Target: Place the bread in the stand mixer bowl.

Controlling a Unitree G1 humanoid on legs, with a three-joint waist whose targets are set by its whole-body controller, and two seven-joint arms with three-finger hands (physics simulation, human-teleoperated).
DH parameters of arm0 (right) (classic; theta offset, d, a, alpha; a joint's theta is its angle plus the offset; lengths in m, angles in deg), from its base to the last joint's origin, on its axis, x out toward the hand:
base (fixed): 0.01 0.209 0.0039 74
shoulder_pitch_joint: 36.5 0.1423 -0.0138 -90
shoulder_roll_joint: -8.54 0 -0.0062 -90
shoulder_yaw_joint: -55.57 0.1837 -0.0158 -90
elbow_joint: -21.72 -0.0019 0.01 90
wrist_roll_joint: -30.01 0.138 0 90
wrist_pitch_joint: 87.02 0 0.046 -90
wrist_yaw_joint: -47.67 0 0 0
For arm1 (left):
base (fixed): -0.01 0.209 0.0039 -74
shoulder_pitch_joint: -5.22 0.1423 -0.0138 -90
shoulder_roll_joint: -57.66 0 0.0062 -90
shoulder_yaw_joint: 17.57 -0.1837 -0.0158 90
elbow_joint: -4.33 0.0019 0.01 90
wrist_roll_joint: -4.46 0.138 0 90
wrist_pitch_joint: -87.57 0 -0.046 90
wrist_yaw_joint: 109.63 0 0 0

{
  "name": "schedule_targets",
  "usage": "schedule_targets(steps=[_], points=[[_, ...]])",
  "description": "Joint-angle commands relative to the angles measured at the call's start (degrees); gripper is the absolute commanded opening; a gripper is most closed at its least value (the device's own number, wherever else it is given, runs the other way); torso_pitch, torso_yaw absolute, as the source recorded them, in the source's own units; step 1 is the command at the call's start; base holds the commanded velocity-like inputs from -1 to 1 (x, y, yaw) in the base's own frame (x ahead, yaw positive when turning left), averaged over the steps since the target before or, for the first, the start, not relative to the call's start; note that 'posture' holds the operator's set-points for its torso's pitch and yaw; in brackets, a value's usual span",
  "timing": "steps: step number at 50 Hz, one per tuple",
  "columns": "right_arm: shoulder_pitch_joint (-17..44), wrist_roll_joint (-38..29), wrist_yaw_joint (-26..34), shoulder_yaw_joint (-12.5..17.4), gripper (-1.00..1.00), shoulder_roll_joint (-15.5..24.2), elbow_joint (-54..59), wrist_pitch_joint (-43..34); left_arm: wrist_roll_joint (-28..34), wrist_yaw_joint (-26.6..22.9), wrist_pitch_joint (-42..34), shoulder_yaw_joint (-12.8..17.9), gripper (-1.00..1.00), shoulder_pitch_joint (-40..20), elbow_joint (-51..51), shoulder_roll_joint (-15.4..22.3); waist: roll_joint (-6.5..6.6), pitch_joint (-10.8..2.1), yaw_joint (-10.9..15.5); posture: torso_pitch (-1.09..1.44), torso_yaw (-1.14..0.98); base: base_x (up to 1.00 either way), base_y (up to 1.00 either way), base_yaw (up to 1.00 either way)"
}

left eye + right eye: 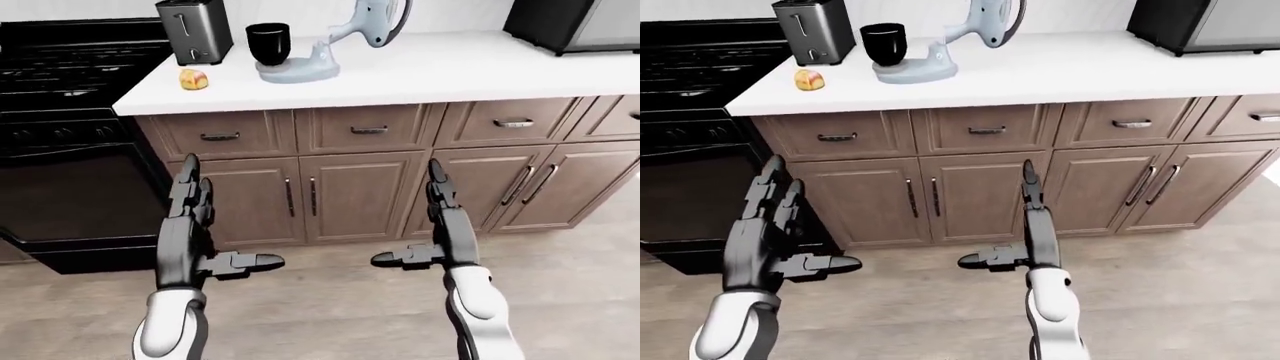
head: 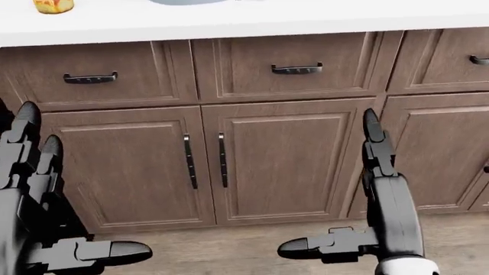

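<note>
While the bread (image 1: 193, 79) lies at the upper left on the worktop (image 1: 430, 69), near the black bowl (image 1: 268, 43), both hands (image 1: 205, 247) (image 1: 430, 244) hang empty, fingers apart; nothing is done yet.

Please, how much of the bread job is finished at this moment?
Nothing is done yet. The bread lies on the counter, beside the toaster. Both the left hand and right hand are open and empty, low before the cabinets. Left: grasp the bread and put it into the black bowl.
</note>
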Motion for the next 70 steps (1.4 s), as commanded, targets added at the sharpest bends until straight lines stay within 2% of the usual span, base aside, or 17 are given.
schedule_targets(steps=[1, 8, 17, 19, 21, 22, 31, 34, 35, 38, 43, 45, 47, 48, 56, 61, 70], points=[[1.2, -0.3, -0.7, 0.8, 1.00, 0.4, -3.1, 1.9, -0.3, -0.3, 2.0, -0.6, 1.00, -1.1, -2.7, 0.0, -0.16, -0.87, -0.2, 0.00, 0.00, 0.00, 0.19, 0.00], [1.2, -0.5, -0.7, 0.8, 1.00, 0.4, -3.2, 1.8, -0.2, -0.3, 2.2, -0.7, 1.00, -1.0, -2.7, 0.0, -6.27, -1.08, -0.4, 0.00, 0.00, 0.00, 0.19, 0.00], [1.3, -0.4, -0.5, 1.0, 1.00, 0.5, -3.2, 1.7, 0.1, -0.4, 1.3, -0.9, 1.00, -1.0, -3.9, 0.0, -2.50, -0.28, -0.6, 0.00, 0.00, 0.00, 0.19, 0.00], [1.3, -0.4, -0.5, 1.0, 1.00, 0.4, -3.1, 1.8, 0.2, -0.5, 1.8, -0.9, 1.00, -0.8, -3.5, 0.0, -0.45, -0.23, -0.8, 0.00, 0.00, 0.00, 0.20, 0.00], [1.4, -0.5, -0.5, 0.8, 1.00, 0.4, -3.1, 1.7, 0.2, -0.5, 1.7, -0.8, 1.00, -0.8, -3.7, 0.0, 3.76, -1.45, -0.6, 0.00, 0.00, 0.00, 0.19, 0.00], [1.4, -0.5, -0.6, 0.8, 1.00, 0.4, -3.1, 1.8, 0.2, -0.5, 1.9, -0.8, 1.00, -0.8, -3.4, -0.1, 2.01, -1.31, -0.3, 0.00, 0.00, 0.00, 0.19, 0.00], [1.1, -0.3, -0.7, 0.8, 1.00, 0.3, -2.7, 2.3, 0.5, -0.6, 1.6, -1.1, 1.00, -0.3, -4.6, -0.2, -2.64, -0.29, -0.3, 0.00, 0.00, 0.00, 0.19, 0.00], [1.0, -0.3, -0.7, 0.7, 1.00, 0.3, -2.6, 2.5, 0.5, -0.6, 1.8, -1.0, 1.00, -0.3, -4.4, -0.2, -6.38, -1.04, -0.4, 0.00, 0.00, 0.00, 0.19, 0.00], [0.9, -0.3, -0.7, 0.8, 1.00, 0.3, -2.7, 2.5, 0.5, -0.6, 1.6, -1.0, 1.00, -0.4, -4.5, -0.2, -4.65, -0.48, -1.0, 0.00, 0.00, 0.00, 0.20, 0.00], [0.9, -0.3, -0.8, 0.7, 1.00, 0.3, -2.6, 2.5, 0.5, -0.6, 1.6, -1.0, 1.00, -0.3, -4.5, -0.2, -5.05, -0.82, -0.8, 0.00, 0.00, 0.00, 0.19, 0.00], [0.9, -0.2, -0.7, 0.7, 1.00, 0.3, -2.6, 2.5, 0.6, -0.7, 1.3, -1.1, 1.00, -0.1, -5.2, -0.3, -2.30, -0.15, -0.6, 0.00, 0.00, 0.00, 0.19, 0.00], [0.8, -0.2, -0.7, 0.7, 1.00, 0.3, -2.7, 2.4, 0.6, -0.7, 1.5, -1.1, 1.00, -0.1, -5.1, -0.3, -0.20, -0.20, -0.8, 0.00, 0.00, 0.00, 0.19, 0.00], [1.0, -0.2, -0.7, 0.7, 1.00, 0.3, -2.5, 2.5, 0.7, -0.6, 1.5, -1.1, 1.00, -0.2, -5.0, -0.3, 4.26, -1.52, -0.6, 0.00, 0.00, 0.00, 0.20, 0.00], [1.1, -0.2, -0.7, 0.7, 1.00, 0.3, -2.2, 2.6, 0.7, -0.6, 1.6, -1.1, 1.00, -0.3, -4.8, -0.3, 1.52, -0.82, -0.1, 0.00, 0.00, 0.00, 0.20, 0.00], [0.9, 0.6, -0.5, 0.9, 1.00, 0.3, -1.6, 5.3, 0.8, -0.5, 2.0, -1.2, 1.00, -0.4, -4.3, -0.3, -1.22, -0.32, 0.0, 0.00, 0.00, 0.00, 0.05, 0.00], [0.5, 0.5, -0.6, 0.8, 1.00, 0.3, -2.1, 5.5, 1.1, -0.5, 2.7, -1.3, 1.00, -0.3, -3.5, -0.3, -4.92, -0.78, 1.0, 0.00, 0.00, 0.00, 0.00, 0.00], [0.4, 0.3, -0.4, 0.7, 1.00, 0.3, -2.9, 5.0, 1.2, -0.6, 2.2, -1.3, 1.00, -0.4, -4.2, -0.2, -2.55, -1.70, 0.4, 0.00, 0.00, 0.00, 0.00, 0.00]])
